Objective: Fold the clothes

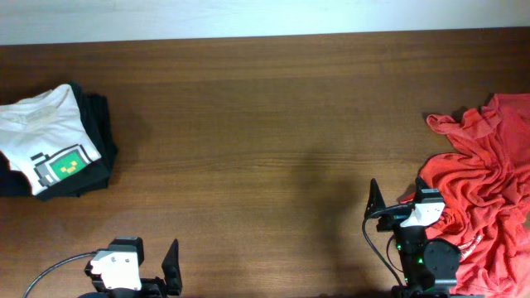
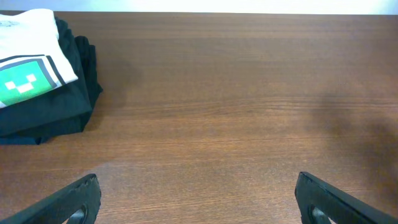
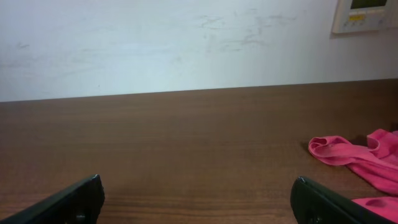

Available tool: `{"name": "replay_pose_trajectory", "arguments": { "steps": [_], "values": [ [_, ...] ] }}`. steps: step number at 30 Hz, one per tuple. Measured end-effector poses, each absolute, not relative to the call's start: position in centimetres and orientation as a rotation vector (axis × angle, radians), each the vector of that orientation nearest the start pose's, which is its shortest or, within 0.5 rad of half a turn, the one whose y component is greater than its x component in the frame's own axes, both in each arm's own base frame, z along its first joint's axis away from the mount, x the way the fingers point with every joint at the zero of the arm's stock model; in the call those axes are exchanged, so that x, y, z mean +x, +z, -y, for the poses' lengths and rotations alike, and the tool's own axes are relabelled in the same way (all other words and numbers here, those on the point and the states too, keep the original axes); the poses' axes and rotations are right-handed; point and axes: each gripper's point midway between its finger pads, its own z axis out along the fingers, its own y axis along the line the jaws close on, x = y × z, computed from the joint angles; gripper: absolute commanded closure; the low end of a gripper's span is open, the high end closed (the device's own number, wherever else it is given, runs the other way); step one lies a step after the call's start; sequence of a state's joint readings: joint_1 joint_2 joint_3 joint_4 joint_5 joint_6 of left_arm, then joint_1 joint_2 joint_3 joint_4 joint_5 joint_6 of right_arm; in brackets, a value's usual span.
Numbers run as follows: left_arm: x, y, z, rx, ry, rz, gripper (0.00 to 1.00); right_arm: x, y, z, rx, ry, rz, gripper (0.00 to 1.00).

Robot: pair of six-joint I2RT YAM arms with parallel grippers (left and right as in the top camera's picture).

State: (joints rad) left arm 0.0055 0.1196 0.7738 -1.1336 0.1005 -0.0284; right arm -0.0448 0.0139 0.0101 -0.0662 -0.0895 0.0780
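Note:
A crumpled red garment (image 1: pixel 484 186) lies at the right edge of the table; its edge shows in the right wrist view (image 3: pixel 357 155). A folded stack lies at the far left: a white shirt with a green pixel print (image 1: pixel 51 141) on top of dark clothes (image 1: pixel 95 132), also in the left wrist view (image 2: pixel 31 74). My left gripper (image 2: pixel 199 202) is open and empty over bare wood near the front edge. My right gripper (image 3: pixel 199 199) is open and empty, just left of the red garment.
The wooden table (image 1: pixel 265 124) has a pale wall behind it. A white wall panel (image 3: pixel 364 14) shows at the top right of the right wrist view.

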Motion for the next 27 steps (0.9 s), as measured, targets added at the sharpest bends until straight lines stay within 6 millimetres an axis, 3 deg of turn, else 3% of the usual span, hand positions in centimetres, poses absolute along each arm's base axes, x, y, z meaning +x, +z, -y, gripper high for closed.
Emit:
{"name": "replay_pose_trajectory", "arguments": {
  "steps": [11, 17, 20, 24, 26, 27],
  "values": [
    [13.6, 22.8, 1.6, 0.027, -0.116, -2.044, 0.01, 24.6, 15.9, -0.4, 0.032, 0.099, -1.641, 0.01],
    [19.2, 20.6, 1.6, 0.033, -0.113, -1.910, 0.01, 24.6, 15.9, -0.4, 0.035, 0.096, -1.640, 0.01],
    [21.8, 19.9, 1.7, 0.044, -0.109, -1.741, 0.01, 24.6, 16.0, -0.4, 0.035, 0.096, -1.638, 0.01],
    [23.7, 22.2, 2.1, 0.065, -0.110, -1.494, 0.01, 24.6, 16.0, -0.4, 0.036, 0.096, -1.638, 0.01],
    [24.2, 20.8, 2.1, 0.058, -0.105, -1.482, 0.01, 24.6, 16.0, -0.4, 0.035, 0.096, -1.638, 0.01],
    [24.4, 18.8, 2.1, 0.060, -0.096, -1.546, 0.01, 24.6, 16.0, -0.4, 0.035, 0.096, -1.638, 0.01]
  ]
}}
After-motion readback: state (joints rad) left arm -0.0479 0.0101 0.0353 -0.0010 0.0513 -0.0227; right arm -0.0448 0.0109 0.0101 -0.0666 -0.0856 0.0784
